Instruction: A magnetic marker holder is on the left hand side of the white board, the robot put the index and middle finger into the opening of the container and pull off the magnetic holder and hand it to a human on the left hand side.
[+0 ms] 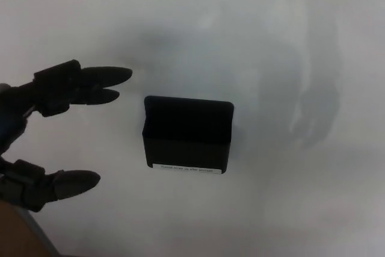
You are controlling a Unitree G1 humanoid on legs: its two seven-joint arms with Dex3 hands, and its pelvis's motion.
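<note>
The left hand [42, 130] filled the left side of the frame, black and spread wide with nothing in it. Its two thick fingers [99, 85] lay one just above the other at the upper left, pointing toward the frame's centre, and the thumb [69, 183] reached out lower down at the lower left, well apart from them. The fingertips stopped just short of the magnetic marker holder [187, 139] and did not touch it; a strip of bare board showed between them and the holder's upper left corner.

The holder sat a little left of the middle of the frame, a black box-shaped pocket flat against the white board [289, 40], its opening facing up and its inside too dark to make out. A narrow white label [186, 169] ran along its lower front edge, the print too small to read. The board took up nearly the whole picture, with soft grey shadows above the fingers and to the right of the holder. A sliver of brown surface [15, 233] showed in the bottom left corner, past the board's edge.
</note>
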